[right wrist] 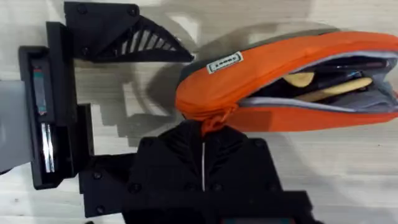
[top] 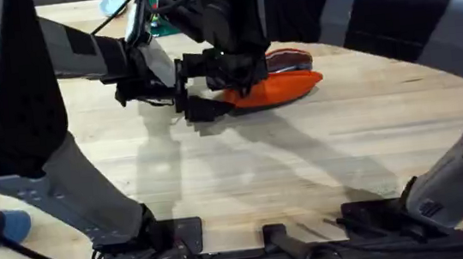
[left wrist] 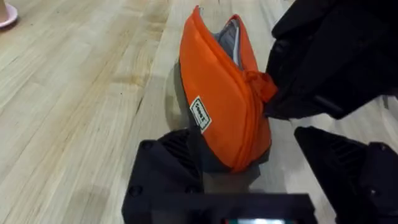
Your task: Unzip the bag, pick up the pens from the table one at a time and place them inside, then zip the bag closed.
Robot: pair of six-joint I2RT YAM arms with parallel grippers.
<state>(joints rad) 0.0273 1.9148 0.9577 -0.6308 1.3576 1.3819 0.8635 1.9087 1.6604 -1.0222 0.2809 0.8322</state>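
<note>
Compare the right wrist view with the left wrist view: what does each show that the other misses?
Right wrist alone: the yellowish pen inside the pouch's open mouth. Left wrist alone: the pink cup base at the table's far edge. Both: the orange bag, its white label, and the left claw at its closed end.

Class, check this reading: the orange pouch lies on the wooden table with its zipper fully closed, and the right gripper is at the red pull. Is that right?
One detail is wrong. The orange pouch is not zipped shut: the right wrist view shows its mouth gaping, with a yellowish-tan pen inside. The rest stands: it lies on the wooden table, and the right gripper is at the red pull.
</note>
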